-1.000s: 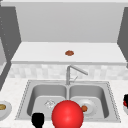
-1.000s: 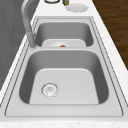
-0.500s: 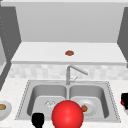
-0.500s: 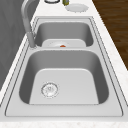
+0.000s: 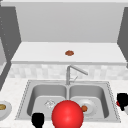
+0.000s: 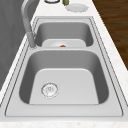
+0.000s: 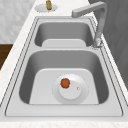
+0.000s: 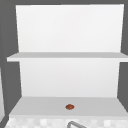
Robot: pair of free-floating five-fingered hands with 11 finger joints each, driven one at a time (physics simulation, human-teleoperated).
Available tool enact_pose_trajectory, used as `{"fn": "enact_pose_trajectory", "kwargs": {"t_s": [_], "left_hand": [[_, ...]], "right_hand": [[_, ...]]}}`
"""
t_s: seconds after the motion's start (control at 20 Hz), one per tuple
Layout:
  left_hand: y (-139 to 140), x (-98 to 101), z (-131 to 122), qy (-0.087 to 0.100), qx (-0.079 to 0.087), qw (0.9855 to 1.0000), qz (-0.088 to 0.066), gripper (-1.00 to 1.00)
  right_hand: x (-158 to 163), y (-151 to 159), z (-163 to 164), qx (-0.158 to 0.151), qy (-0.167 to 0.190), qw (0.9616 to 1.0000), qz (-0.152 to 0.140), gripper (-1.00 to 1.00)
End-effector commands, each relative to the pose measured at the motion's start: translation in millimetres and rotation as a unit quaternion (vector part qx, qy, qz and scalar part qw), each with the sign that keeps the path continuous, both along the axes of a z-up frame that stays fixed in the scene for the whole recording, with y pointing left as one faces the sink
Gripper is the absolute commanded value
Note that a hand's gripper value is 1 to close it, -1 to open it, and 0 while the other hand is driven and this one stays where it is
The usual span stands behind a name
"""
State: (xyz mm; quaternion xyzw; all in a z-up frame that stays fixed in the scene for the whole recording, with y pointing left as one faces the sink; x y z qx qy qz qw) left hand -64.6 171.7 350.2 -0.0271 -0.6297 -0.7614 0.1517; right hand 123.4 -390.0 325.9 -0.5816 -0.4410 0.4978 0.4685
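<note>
In the front view the left hand (image 5: 38, 119) hangs low at the near edge of the sink (image 5: 25, 91), in front of the left basin, and just beside it on its right sits a large red ball (image 5: 67, 115), which covers the near rim between the two basins; whether hand and ball touch I cannot tell, nor whether that hand's fingers are straight or curled, since it reads as one dark shape. The ball is round, so it has no long axis to line up with; it lies straight to the right of the left hand and well apart from the right hand (image 5: 122, 100), which hovers over the surface past the sink's right rim with something small and red against it, too small to name, and its fingers too cannot be told. The left hand is plainly the nearer of the two to the ball. In the right basin lies a white plate (image 7: 75, 96) with a small orange-red piece of food (image 7: 65, 83) on it, behind and to the right of the ball in the front view. The faucet (image 5: 72, 71) stands at the back divider, its spout angled over the right basin. A brown item (image 5: 69, 53) rests on the shelf above, and a dish with food (image 5: 3, 108) sits on the surface at far left
</note>
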Motion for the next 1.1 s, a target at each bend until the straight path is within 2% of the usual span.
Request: {"fn": "enact_pose_trajectory", "kwargs": {"t_s": [0.0,0.6,1.05], "left_hand": [[0.0,0.0,0.0,0.000,0.000,1.0000,0.000,0.00],[0.0,0.0,0.0,0.000,0.000,1.0000,0.000,0.00],[0.0,0.0,0.0,0.000,0.000,1.0000,0.000,0.00]], "right_hand": [[-15.1,21.7,23.8,-0.010,0.005,0.9999,0.008,1.00],[-54.1,90.9,104.1,-0.016,0.007,0.9998,0.009,1.00],[-81.3,124.3,169.1,-0.013,0.007,0.9998,0.009,1.00]]}}
